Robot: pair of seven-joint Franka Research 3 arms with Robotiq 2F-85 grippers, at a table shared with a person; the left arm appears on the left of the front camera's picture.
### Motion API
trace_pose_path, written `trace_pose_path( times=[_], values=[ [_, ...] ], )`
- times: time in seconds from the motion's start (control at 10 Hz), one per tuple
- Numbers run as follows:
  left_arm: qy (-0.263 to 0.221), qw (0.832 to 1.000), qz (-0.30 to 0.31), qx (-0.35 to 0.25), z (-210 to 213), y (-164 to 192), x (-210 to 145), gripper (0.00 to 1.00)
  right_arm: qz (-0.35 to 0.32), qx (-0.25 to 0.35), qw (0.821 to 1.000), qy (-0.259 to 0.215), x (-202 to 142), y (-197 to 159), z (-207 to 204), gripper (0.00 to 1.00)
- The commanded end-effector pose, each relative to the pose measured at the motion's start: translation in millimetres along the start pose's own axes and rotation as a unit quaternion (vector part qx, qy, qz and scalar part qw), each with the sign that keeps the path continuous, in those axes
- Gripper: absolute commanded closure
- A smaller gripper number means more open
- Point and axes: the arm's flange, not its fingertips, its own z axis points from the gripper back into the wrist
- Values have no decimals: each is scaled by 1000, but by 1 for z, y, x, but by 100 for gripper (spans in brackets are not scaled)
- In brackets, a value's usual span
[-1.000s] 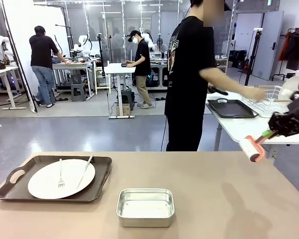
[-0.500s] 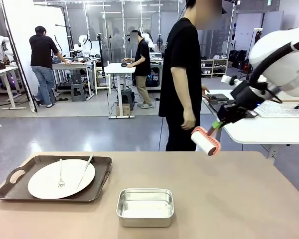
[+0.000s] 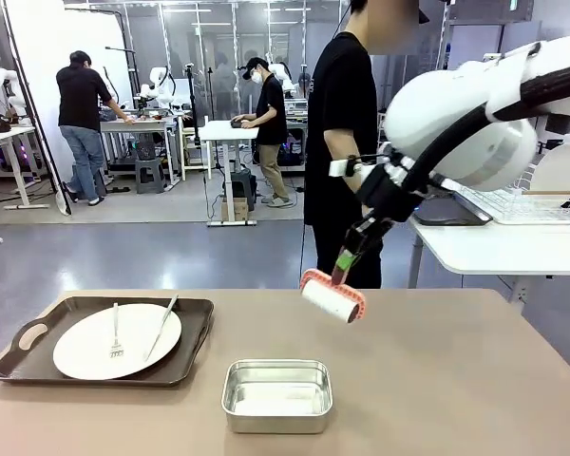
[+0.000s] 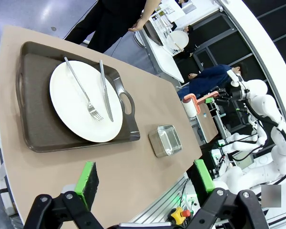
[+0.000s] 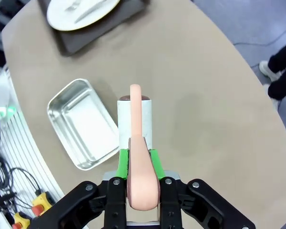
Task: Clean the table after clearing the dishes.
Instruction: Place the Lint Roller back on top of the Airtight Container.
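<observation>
Tan-brown table point(image 3: 456, 380) bore a white plate point(image 3: 81, 353) with fork point(image 3: 115, 332) and knife point(image 3: 161, 328) on a dark tray point(image 3: 198, 323), near a steel pan point(image 3: 276, 394). Right gripper point(image 5: 138, 160) pinched a lint roller point(image 3: 332, 296) by its handle above the table; left gripper point(image 4: 145, 175) had its fingers spread.

Bulbous glossy-white right arm point(image 3: 499, 152), black cable point(image 3: 484, 110) alongside; black right gripper point(image 3: 347, 261), green pads point(image 5: 122, 163). Left gripper point(image 4: 145, 175): black links, silver screws point(image 4: 40, 198), green pads at five and seven o'clock.

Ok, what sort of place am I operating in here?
Probably a lab or workshop hall, not a dining room: white work tables with people standing at them, a tall white backdrop screen and a bare grey floor.
</observation>
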Motion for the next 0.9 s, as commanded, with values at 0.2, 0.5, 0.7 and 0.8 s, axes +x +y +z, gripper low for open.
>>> trace_pose_path(
  times=[0.2, 0.5, 0.7, 0.8],
  values=[
    [-4, 1000, 1, -6, 2, -1, -1, 0, 117, 6, 991, 59, 31, 69, -22, 79],
    [-4, 1000, 1, -6, 2, -1, -1, 0, 173, 8, 981, 89, 25, 104, -42, 79],
    [-4, 1000, 1, -6, 2, -1, -1, 0, 217, -1, 973, 73, 28, 117, -59, 79],
    [-4, 1000, 1, -6, 2, -1, -1, 0, 229, 21, 970, 80, 31, 123, -67, 79]
  ],
)
